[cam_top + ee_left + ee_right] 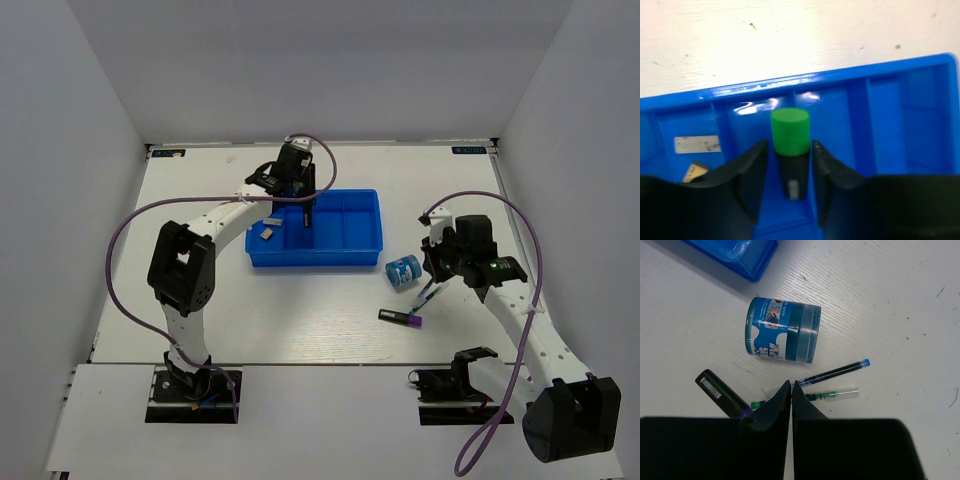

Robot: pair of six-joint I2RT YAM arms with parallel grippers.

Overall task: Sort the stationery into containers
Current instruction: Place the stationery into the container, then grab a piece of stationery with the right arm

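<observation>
The blue tray [315, 262] lies at the table's middle; the left wrist view shows its far rim [840, 75] and its ribs. My left gripper [306, 212] is above a narrow compartment. Its fingers flank a black marker with a green end [789, 132], with thin gaps on both sides. Two erasers [696, 144] lie in the leftmost compartment. My right gripper [791, 385] is shut and empty, just above two thin pens [835, 372]. The blue-white jar and a purple-ended marker [722, 392] lie beside them on the table.
White walls close in the table on the left, the back and the right. The tray's corner [747, 255] shows at the top left of the right wrist view. The loose items [410, 295] lie just off the tray's right front.
</observation>
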